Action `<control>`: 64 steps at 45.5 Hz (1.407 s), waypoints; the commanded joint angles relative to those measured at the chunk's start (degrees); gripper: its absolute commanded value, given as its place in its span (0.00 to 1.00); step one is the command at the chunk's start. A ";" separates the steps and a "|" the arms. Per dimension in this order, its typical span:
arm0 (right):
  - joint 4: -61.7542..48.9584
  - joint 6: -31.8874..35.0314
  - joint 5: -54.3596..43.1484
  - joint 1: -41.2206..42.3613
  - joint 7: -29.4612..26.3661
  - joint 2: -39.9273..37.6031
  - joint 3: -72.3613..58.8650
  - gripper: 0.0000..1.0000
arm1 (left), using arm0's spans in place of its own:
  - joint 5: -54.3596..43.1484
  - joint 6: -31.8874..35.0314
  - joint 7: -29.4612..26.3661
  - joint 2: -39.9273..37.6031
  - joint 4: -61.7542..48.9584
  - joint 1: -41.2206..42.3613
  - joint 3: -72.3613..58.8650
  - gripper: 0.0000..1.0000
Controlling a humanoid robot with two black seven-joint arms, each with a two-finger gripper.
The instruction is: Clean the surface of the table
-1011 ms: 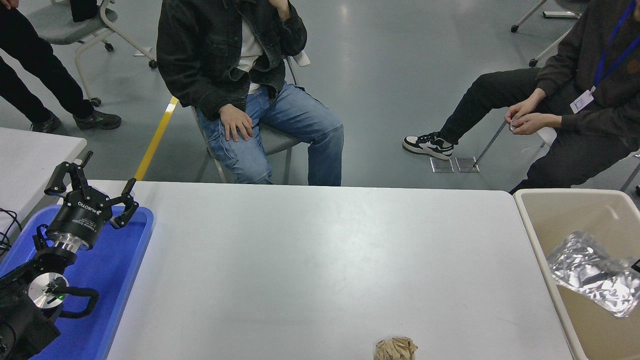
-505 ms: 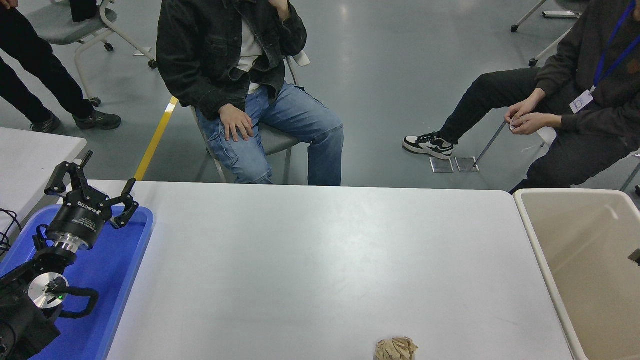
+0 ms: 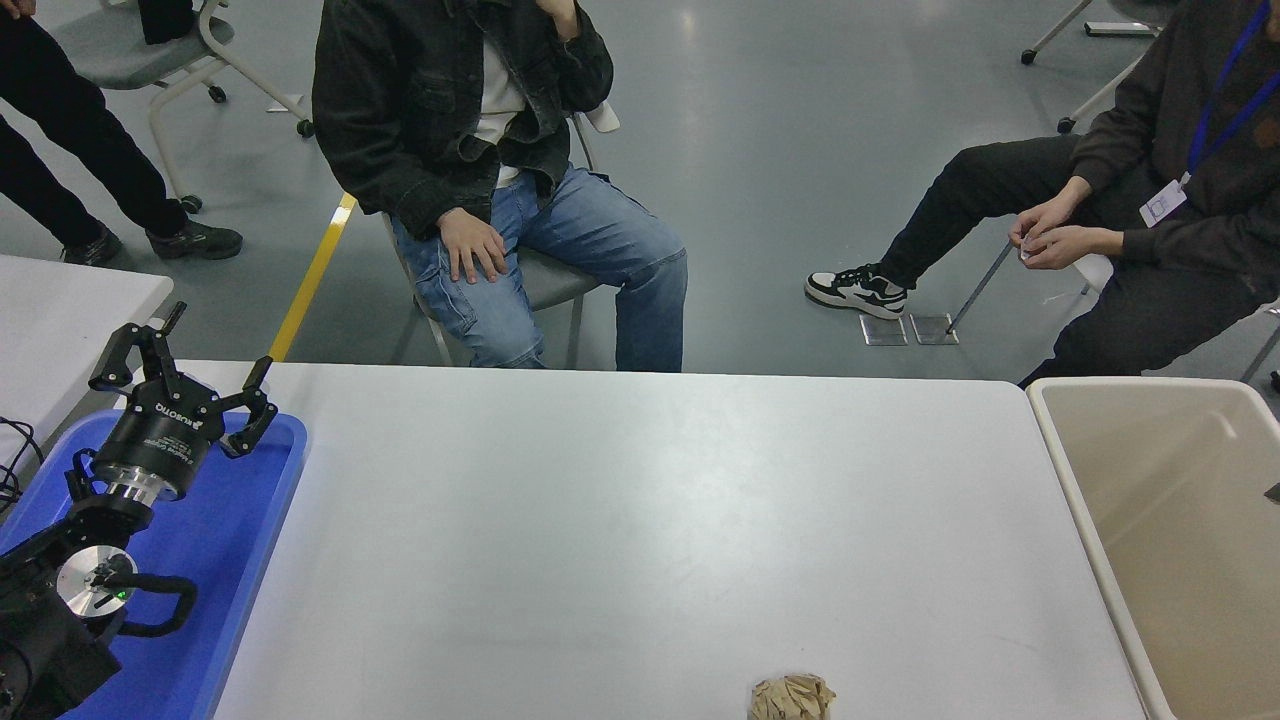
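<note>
Bin (image 3: 1180, 520) beside table surface (image 3: 640, 520) holds nothing visible.

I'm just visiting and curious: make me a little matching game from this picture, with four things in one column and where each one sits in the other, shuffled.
Things:
1. blue tray
2. crumpled brown paper
3. beige bin
4. left gripper

Places:
A. off the right end of the table
B. at the table's near edge, right of the middle
C. open, above the far end of the tray
D. at the left end of the table

Pairs: 1-D, 2-B, 3-A, 4-C
</note>
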 commanded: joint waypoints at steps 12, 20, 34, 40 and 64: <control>18.78 -0.01 2.98 -9.54 0.08 -5.78 37.07 1.00 | 0.03 0.00 0.00 0.00 0.00 0.00 0.00 1.00; 31.71 0.17 2.98 -15.61 0.17 -4.64 52.91 1.00 | -0.06 0.00 0.00 0.00 0.00 0.00 0.00 1.00; 44.11 1.83 3.42 -19.22 9.56 5.19 62.68 1.00 | -0.06 0.00 0.00 0.00 0.00 0.00 0.00 1.00; 45.69 3.68 4.65 -19.74 13.61 8.89 62.85 1.00 | -0.06 0.00 0.00 0.00 0.00 0.00 0.00 1.00; 41.13 1.84 3.86 -18.60 19.33 14.43 60.57 1.00 | 0.03 0.00 0.00 0.00 0.00 0.00 0.00 1.00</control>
